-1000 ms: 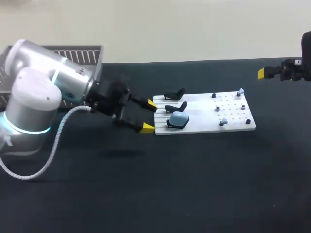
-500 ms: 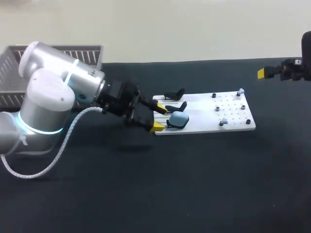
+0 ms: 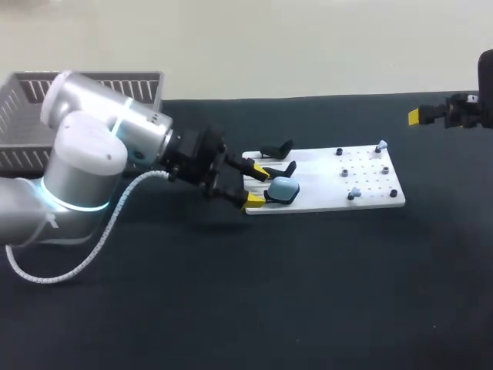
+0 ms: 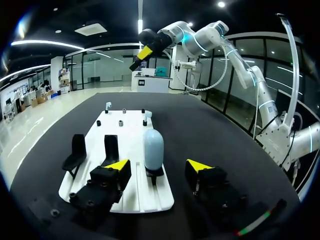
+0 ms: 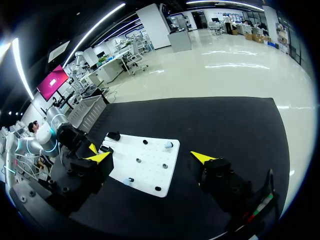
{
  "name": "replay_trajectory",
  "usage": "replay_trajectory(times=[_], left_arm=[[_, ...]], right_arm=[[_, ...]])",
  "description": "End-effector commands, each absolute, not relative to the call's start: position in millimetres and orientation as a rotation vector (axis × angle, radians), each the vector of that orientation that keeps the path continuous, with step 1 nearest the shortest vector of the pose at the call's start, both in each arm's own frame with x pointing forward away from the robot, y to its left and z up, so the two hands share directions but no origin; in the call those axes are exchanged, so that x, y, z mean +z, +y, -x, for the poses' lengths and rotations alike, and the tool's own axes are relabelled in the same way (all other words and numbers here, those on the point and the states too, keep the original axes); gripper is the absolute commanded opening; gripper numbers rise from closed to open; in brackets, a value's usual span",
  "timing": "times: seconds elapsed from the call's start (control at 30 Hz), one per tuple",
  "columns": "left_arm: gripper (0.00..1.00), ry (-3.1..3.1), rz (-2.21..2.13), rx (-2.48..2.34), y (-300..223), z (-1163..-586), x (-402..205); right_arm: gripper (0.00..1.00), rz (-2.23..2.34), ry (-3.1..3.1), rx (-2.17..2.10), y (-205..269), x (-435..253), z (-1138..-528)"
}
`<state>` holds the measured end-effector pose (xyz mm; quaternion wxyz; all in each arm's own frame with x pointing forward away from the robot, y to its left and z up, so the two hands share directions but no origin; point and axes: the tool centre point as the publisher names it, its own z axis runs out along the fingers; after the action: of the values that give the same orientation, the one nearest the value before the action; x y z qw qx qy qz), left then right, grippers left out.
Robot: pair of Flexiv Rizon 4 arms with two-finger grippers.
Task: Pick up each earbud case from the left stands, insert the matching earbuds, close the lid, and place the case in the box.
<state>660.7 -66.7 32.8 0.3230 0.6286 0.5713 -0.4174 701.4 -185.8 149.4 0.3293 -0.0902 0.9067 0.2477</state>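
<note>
A pale blue earbud case (image 3: 283,189) sits on the nearest black stand at the left end of the white board (image 3: 323,202). My left gripper (image 3: 256,186) is open at the board's left edge, its yellow tips on either side of the case's near end without touching it. In the left wrist view the case (image 4: 153,149) stands just ahead of the left gripper (image 4: 158,165), in line with the gap between its tips. Two empty black stands (image 3: 279,169) lie behind the case. Small earbuds (image 3: 355,192) rest at the board's right end. My right gripper (image 3: 431,116) hangs open at the far right, well above and beyond the board.
A grey wire basket (image 3: 115,85) stands at the back left behind my left arm. The board's right half carries several small black pegs (image 3: 344,173). In the right wrist view the board (image 5: 150,170) lies ahead of the right gripper (image 5: 150,157).
My left gripper has moved right to the case on its stand and its fingers have narrowed somewhat. The right arm has kept still.
</note>
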Motion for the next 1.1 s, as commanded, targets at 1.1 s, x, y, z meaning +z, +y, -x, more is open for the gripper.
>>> replay_trajectory(times=[1.1], left_arm=[[0.47, 1.443, -1.662, -1.140, -85.6, -666.6, 26.7]], right_arm=[[1.00, 0.236, 2.372, 0.646, -186.0, 149.6, -701.1]])
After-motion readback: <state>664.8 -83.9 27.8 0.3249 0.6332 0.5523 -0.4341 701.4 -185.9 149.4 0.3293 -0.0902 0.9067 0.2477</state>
